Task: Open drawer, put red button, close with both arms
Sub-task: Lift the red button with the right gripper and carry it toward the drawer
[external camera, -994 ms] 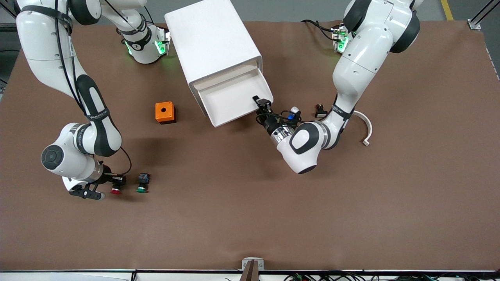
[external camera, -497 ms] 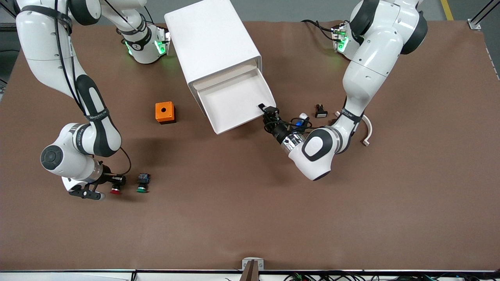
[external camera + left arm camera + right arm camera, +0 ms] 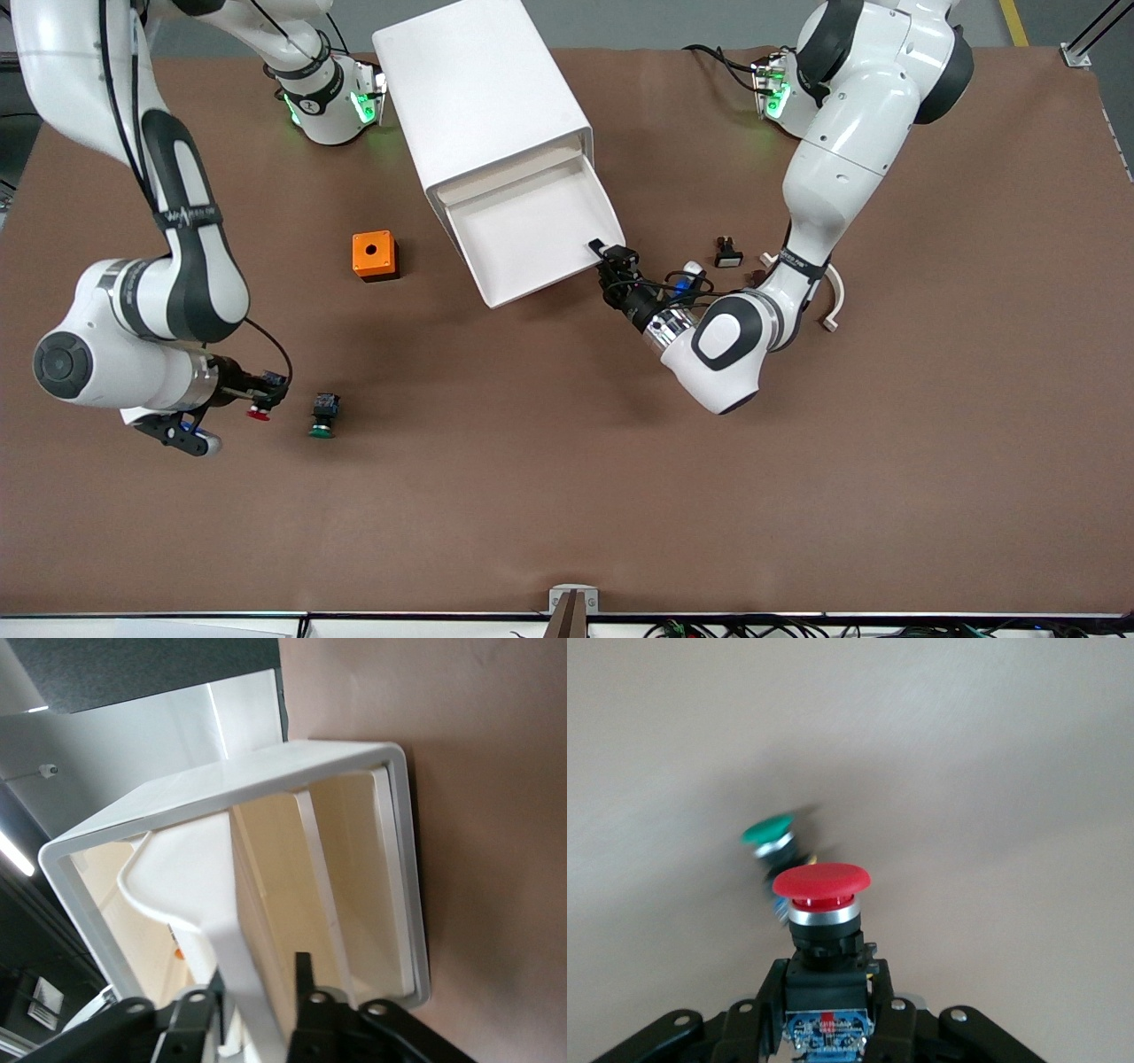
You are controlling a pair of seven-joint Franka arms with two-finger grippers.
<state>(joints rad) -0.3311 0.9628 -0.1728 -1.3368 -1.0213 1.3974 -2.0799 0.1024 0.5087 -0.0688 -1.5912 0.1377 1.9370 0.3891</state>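
My right gripper (image 3: 264, 391) is shut on the red button (image 3: 258, 413) and holds it well above the table, beside the green-capped button (image 3: 322, 419). In the right wrist view the fingers (image 3: 773, 992) clamp the button's black-and-blue body, and its red cap (image 3: 822, 881) points away from the gripper (image 3: 830, 992). The white drawer (image 3: 532, 230) stands pulled out of the white cabinet (image 3: 483, 97). My left gripper (image 3: 611, 257) is at the drawer's front corner. In the left wrist view its gripper (image 3: 257, 983) straddles the drawer's front wall (image 3: 232, 939), with a gap on one side.
An orange box with a hole (image 3: 374, 255) sits toward the right arm's end of the table from the drawer. A small black-and-white part (image 3: 727, 252) and a curved white piece (image 3: 834, 297) lie by the left arm's forearm.
The left gripper pulled the drawer farther out, then nearly stopped. The right gripper has lifted the red button off the table, away from the green button.
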